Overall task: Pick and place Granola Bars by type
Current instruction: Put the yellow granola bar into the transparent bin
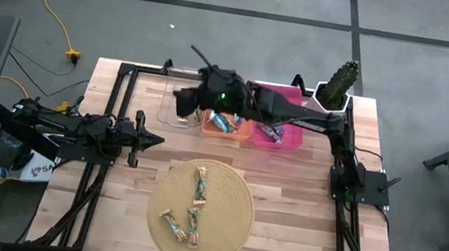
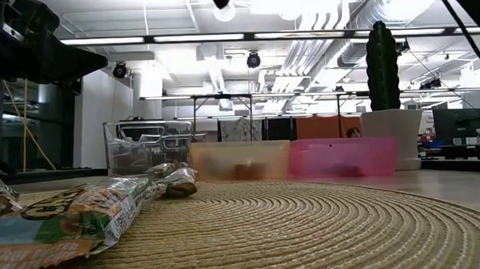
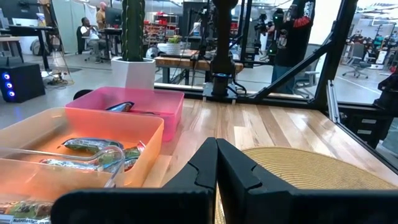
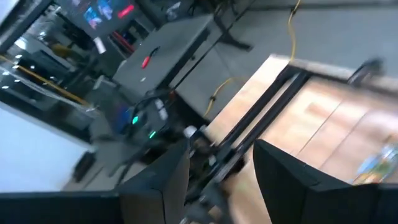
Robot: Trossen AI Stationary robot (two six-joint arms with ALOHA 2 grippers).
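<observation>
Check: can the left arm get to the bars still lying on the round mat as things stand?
Probably yes. The left tool sits shut beside the mat, nothing stands between it and the bars, and the right tool is over by the bins.

You've got a round woven mat [image 1: 200, 208] on the wooden table [image 1: 294, 197], clear bin [image 1: 177, 101], orange bin [image 1: 226, 127] and pink bin [image 1: 280, 136] in a row, potted cactus [image 1: 337, 85] at the corner.
</observation>
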